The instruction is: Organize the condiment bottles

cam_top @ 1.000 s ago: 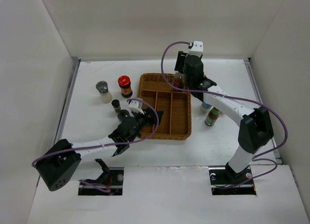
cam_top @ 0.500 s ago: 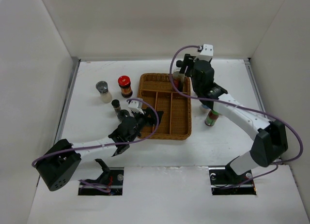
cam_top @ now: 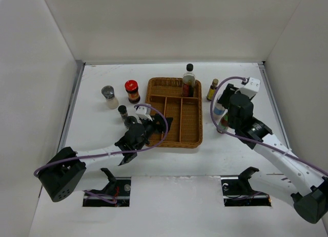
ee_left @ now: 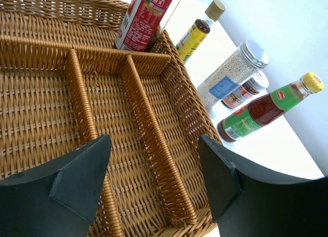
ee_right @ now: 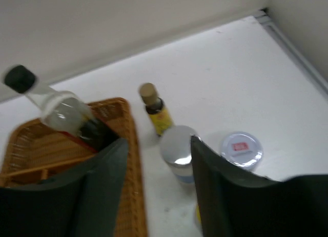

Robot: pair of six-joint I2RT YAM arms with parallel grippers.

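- Since the earlier frame the right arm has pulled back from the wicker tray (cam_top: 193,141) to the right side of the bench (cam_top: 97,145). The black-capped clear bottle (cam_top: 188,81) is left behind, and the left arm has not shifted.
- That bottle stands upright in the tray's far right compartment, against the cross divider.
- Right tool (ee_right: 158,191): fingers apart and holding nothing, above a silver-capped shaker (ee_right: 177,151), with a white-lidded jar (ee_right: 241,148) just beside it.
- A slim tan-capped bottle (cam_top: 211,89) stands on the bench just right of the tray. A yellow-capped sauce bottle (ee_left: 262,110) stands near the shaker.
- Left tool (ee_left: 154,168): fingers apart and empty, over the tray's near left part.
- Left of the tray on the bench stand a red-lidded dark jar (cam_top: 132,90), a second silver-capped shaker (cam_top: 108,96) and a small dark-capped bottle (cam_top: 123,111).
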